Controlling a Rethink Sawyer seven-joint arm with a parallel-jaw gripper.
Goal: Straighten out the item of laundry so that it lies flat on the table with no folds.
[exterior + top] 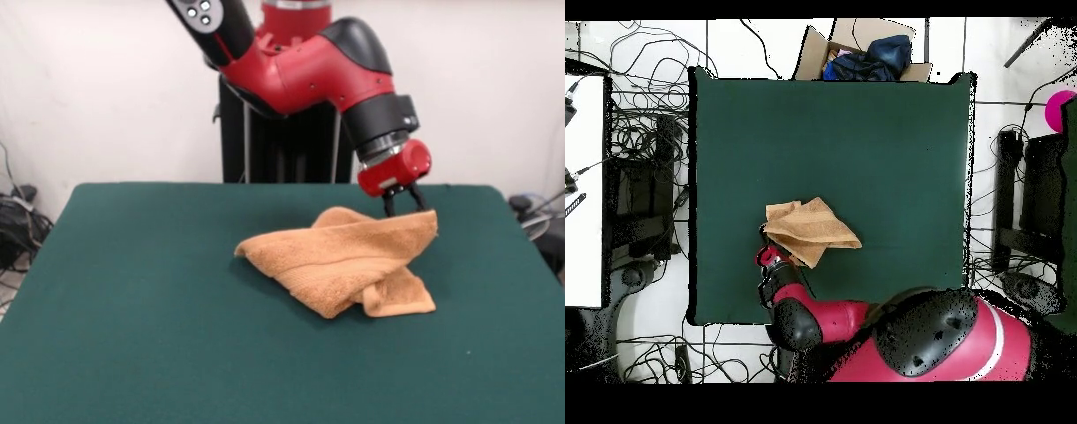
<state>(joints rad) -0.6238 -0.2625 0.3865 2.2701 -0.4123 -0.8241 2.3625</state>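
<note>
hand (405, 205) at the towel's (346, 263) raised far corner, fingers open at its edge. towel crumpled and folded over itself, one corner lifted, the rest lying near the middle of the green tabletop (132, 300).

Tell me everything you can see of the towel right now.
The towel is orange-tan terry with a woven band, crumpled and folded over itself, not flat. It lies on the green table, right of centre in the front view. Its far upper corner is raised at the claw, which is open and not pinching it.
</note>
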